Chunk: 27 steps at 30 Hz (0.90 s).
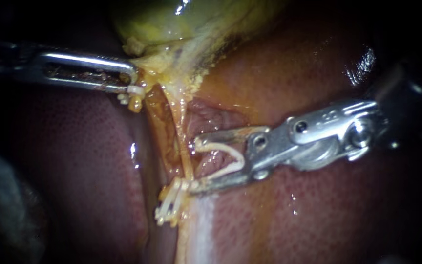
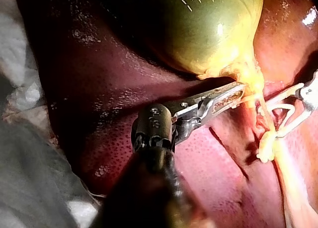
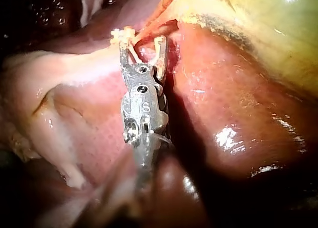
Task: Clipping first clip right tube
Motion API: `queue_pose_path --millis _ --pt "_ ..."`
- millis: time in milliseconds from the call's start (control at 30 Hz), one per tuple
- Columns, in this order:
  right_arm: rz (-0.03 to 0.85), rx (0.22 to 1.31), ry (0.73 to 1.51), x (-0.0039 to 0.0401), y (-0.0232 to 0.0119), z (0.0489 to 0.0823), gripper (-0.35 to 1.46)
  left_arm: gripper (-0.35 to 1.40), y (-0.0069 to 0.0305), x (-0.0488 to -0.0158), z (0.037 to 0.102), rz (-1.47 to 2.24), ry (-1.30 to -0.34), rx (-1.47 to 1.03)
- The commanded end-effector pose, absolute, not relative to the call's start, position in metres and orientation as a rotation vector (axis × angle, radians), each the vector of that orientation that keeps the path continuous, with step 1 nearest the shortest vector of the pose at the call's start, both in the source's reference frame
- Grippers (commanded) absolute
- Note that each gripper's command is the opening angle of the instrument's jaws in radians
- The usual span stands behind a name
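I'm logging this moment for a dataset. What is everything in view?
Gallbladder: one, yellow-green, at the top of the endoscope view.
Liver: one, red-brown, under and around everything.
Tissue: one patch, yellow, just under the gallbladder.
Tube: one, pale yellow, running down from the tissue.
Fitted clips: small cluster, count unclear, white, at the lower end of the tube.
Loaded clip: one, white, open, beside the tube.
Cloth: grey, beside the liver.
Left instrument: one, silver, jaws shut on the tissue.
Right instrument: one, silver, jaws apart and holding the loaded clip.
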State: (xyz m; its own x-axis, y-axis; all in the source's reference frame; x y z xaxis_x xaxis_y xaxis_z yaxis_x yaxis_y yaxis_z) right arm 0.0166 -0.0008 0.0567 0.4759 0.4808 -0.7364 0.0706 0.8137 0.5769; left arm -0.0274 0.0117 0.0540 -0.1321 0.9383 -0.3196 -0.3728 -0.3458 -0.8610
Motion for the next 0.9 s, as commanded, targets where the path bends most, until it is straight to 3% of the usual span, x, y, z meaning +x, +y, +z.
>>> queue_pose_path --millis 33,433,900 --pt "0.284 0.612 1.074 0.0169 -0.0009 0.0569 0.49 -0.35 0.0117 -0.0274 0.0540 1.670 -0.762 -1.104" --pt "0.381 0.704 1.166 0.0185 -0.0011 0.0567 0.50 -0.35 0.0117 -0.0275 0.0540 1.670 -0.762 -1.103" --pt "0.275 0.839 1.211 0.0183 -0.0041 0.0526 0.45 -0.35 0.0118 -0.0273 0.0543 1.671 -0.763 -1.104"
